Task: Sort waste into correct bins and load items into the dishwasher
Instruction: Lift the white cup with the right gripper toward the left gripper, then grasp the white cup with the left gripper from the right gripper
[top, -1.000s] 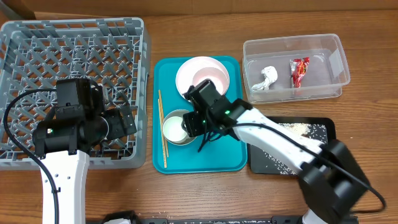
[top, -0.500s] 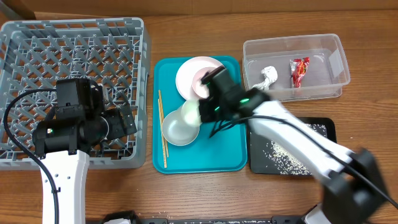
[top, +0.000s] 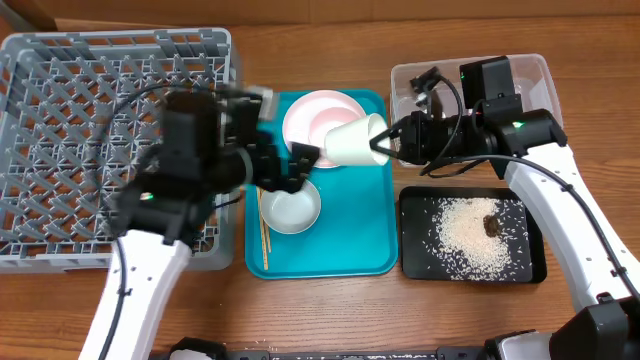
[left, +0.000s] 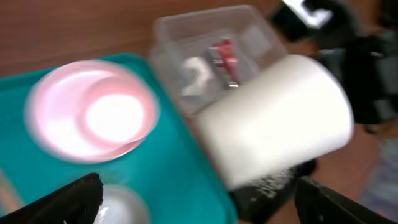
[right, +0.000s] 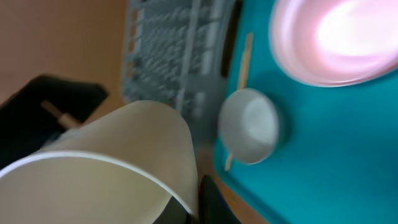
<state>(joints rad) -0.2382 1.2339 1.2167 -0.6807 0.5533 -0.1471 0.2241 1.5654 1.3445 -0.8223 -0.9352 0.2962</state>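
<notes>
Right fingers: the right gripper (top: 384, 147) is clenched on the rim of the small white cup (top: 352, 140), which hangs on its side in the air.
Left fingers: the left gripper (top: 297, 167) has its fingers (left: 71, 198) spread wide and empty, just beside the cup's other end (a handover looks likely).
Dish rack (top: 60, 90): it lies behind the left fingers, and no dish is loaded where it shows.
Teal tray (top: 345, 245): it sits under both pairs of fingers.
Clear tub (left: 186, 37): beyond the right fingers, it holds the red wrapper (left: 224, 55) and the white tissue (left: 196, 71); this sorting is done.
Black tray (top: 515, 265): near the right fingers on the robot's side, it carries the rice (top: 460, 235) and the brown lump (top: 491, 226); also done.
White plate (top: 297, 125): not yet racked, it sits beneath the held cup.
Pink bowl (top: 335, 112): it rests on the plate.
Grey bowl (top: 290, 208): it sits just below the left fingers.
Chopsticks (top: 264, 235): they lie beside the grey bowl.
Judgement: the waste looks sorted; all loading is left.
</notes>
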